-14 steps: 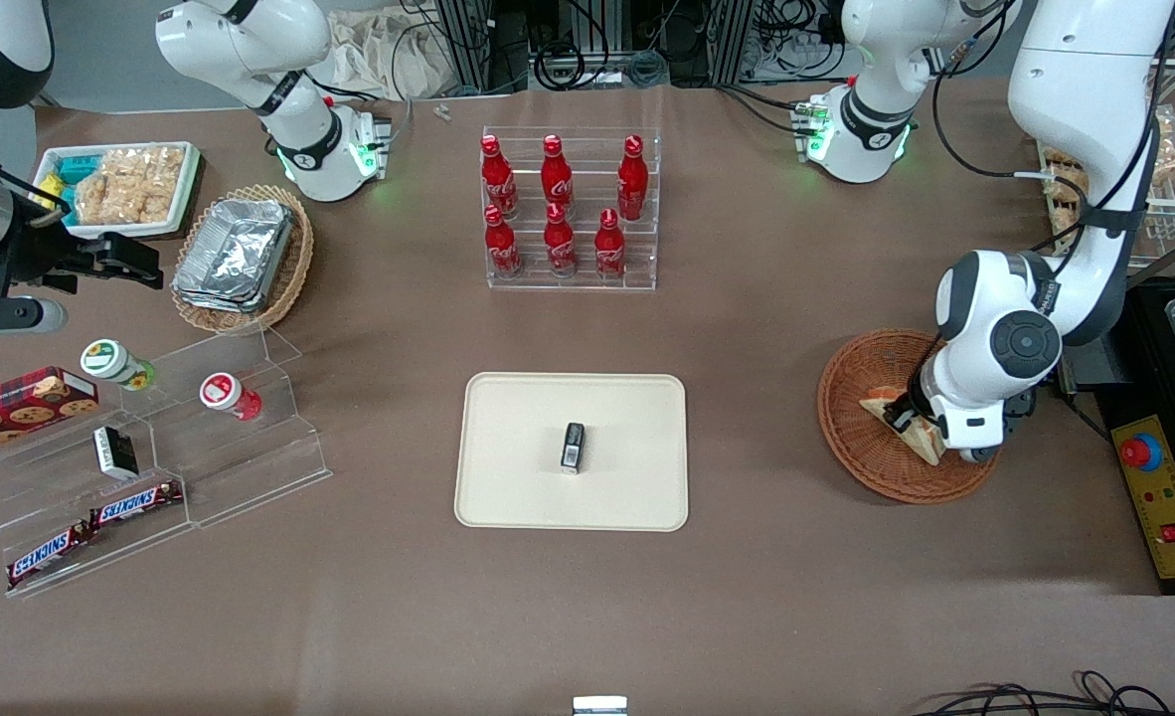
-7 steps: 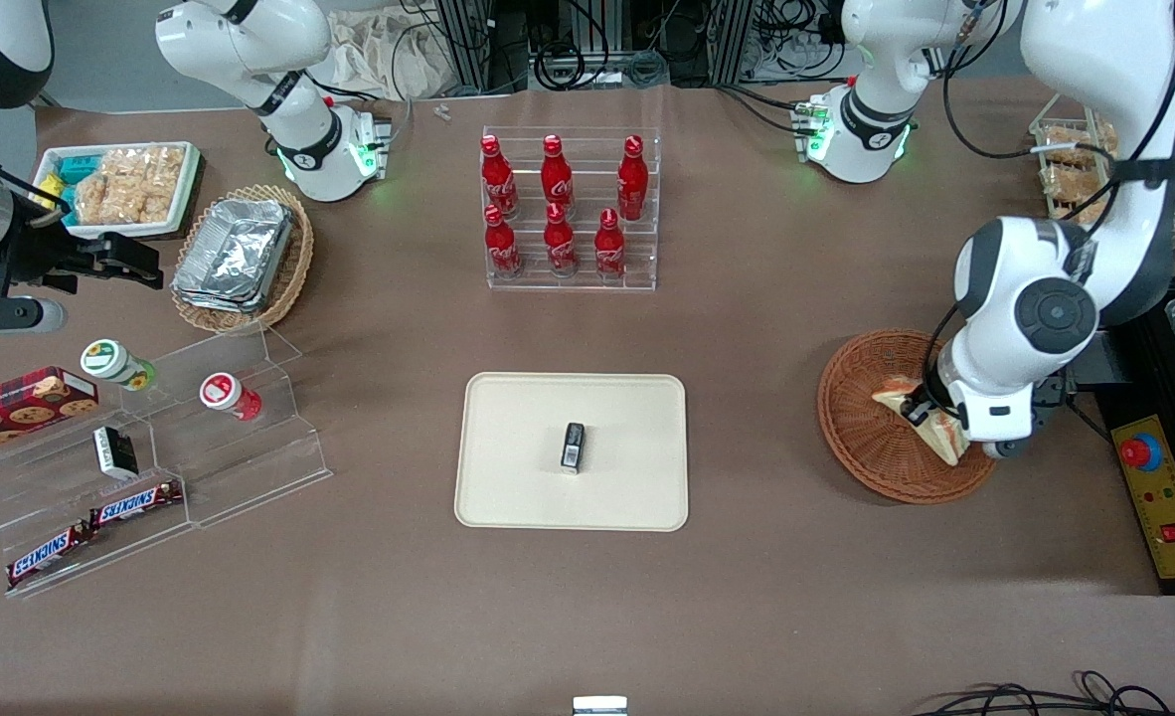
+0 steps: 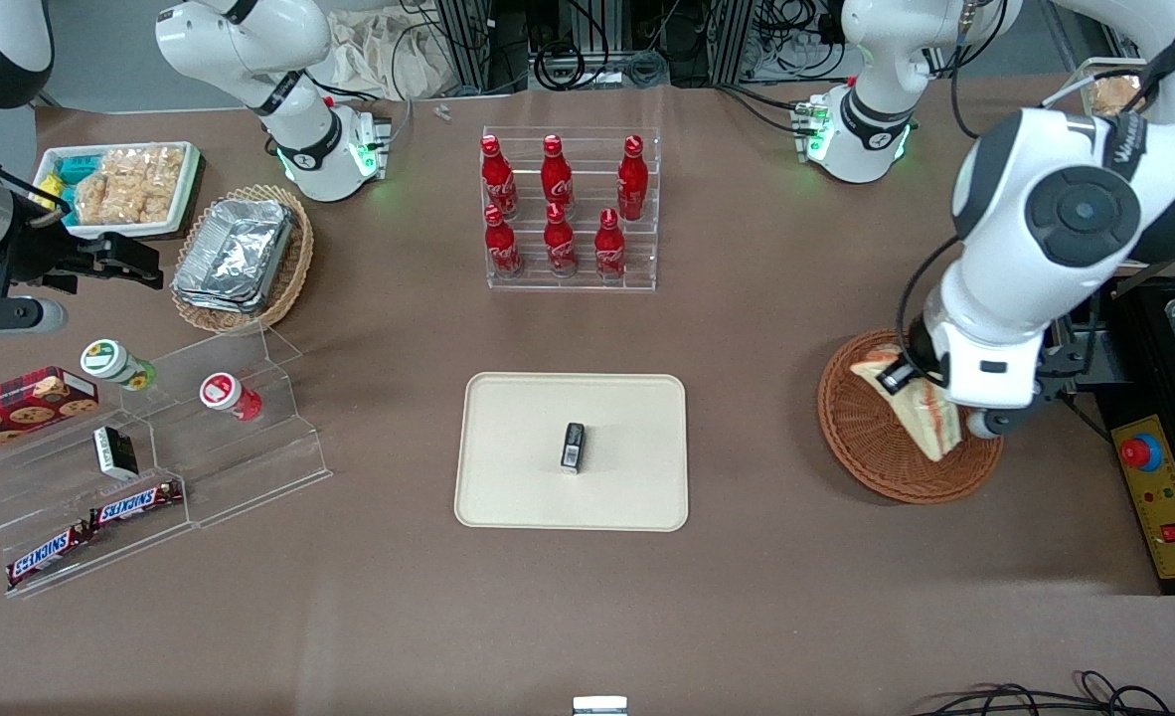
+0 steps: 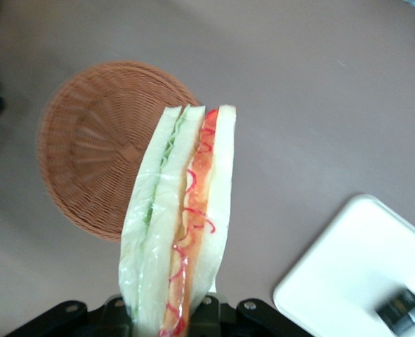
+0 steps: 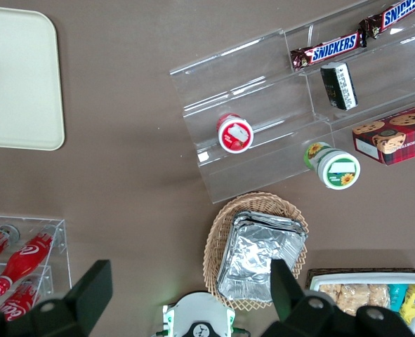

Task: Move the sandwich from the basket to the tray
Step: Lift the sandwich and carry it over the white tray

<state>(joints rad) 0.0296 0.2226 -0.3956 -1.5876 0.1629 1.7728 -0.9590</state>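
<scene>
The sandwich [image 3: 914, 408], a wrapped wedge of pale bread with red and green filling, hangs in the air over the round reddish-brown basket [image 3: 861, 452]. My left gripper [image 3: 908, 386] is shut on it from above. In the left wrist view the sandwich [image 4: 182, 210] stands out from between the gripper's [image 4: 166, 317] fingers, filling edge toward the camera. Well below it lies the basket [image 4: 95, 154], with nothing in it. The cream tray [image 3: 518, 428] lies mid-table toward the parked arm's end, with a small black box [image 3: 573, 446] on it. Both the tray [image 4: 347, 274] and the box [image 4: 402, 311] show in the wrist view too.
An acrylic rack of red cola bottles [image 3: 568, 209] stands farther from the front camera than the tray. A control box with a red button [image 3: 1159, 487] sits beside the basket at the table's edge. Stepped acrylic shelves with snacks [image 3: 150, 447] and a paler basket of foil containers [image 3: 240, 259] lie toward the parked arm's end.
My left arm has risen, lifting the sandwich up out of the basket. The sandwich now hangs clear above it instead of resting inside.
</scene>
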